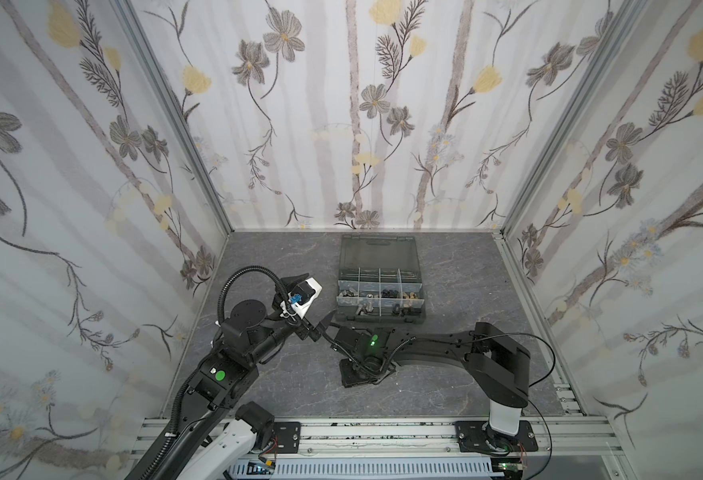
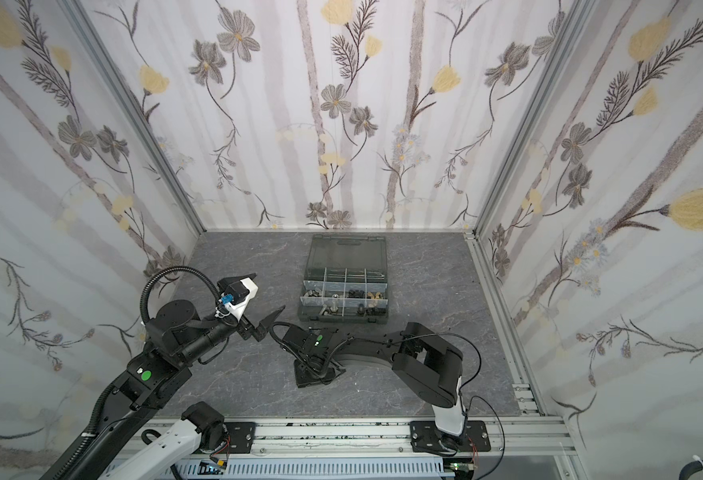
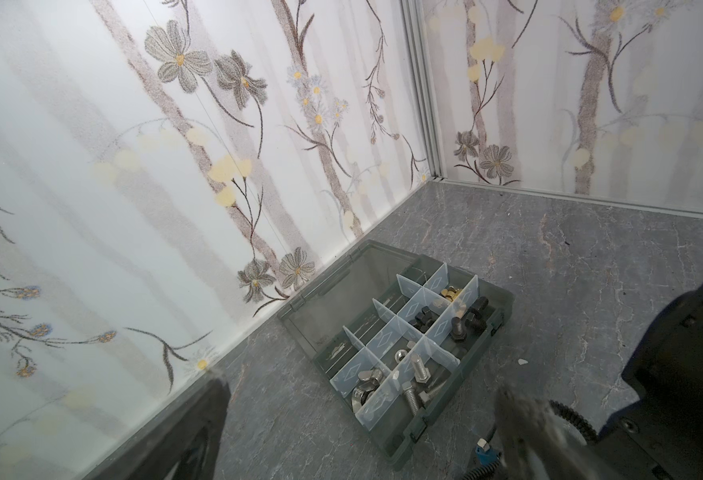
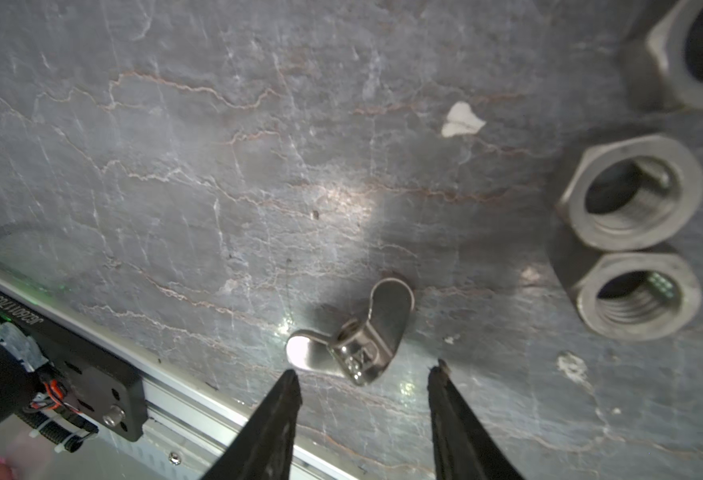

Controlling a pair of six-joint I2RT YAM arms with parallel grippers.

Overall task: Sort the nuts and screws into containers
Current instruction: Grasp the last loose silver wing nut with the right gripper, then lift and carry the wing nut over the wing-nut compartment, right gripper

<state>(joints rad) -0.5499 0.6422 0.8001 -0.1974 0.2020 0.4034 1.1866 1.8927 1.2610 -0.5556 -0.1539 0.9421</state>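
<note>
Right gripper (image 4: pixel 364 368) low over wing nut (image 4: pixel 358 336), jaws parted, nothing held.
Right arm (image 1: pixel 445 345) folded flat across grey veined table (image 1: pixel 487 282), wrist pointing down at 6 o'clock of organizer case (image 1: pixel 379 321). Black tapered fingertips (image 4: pixel 283 399) flank the shiny silver wing nut lying on the table; contact unclear. Three dull grey hex nuts (image 4: pixel 632 191) with threaded bores lie near it. Left arm (image 1: pixel 254 332) sits at 8 o'clock of the case, left gripper (image 2: pixel 269 291) wide, empty. Case is dark grey plastic, smoky lid (image 1: pixel 377 253) open toward 12 o'clock. Translucent dividers (image 3: pixel 387 345) separate silver bolts (image 3: pixel 418 374), black bolts (image 3: pixel 462 328), brass nuts (image 3: pixel 451 295).
</note>
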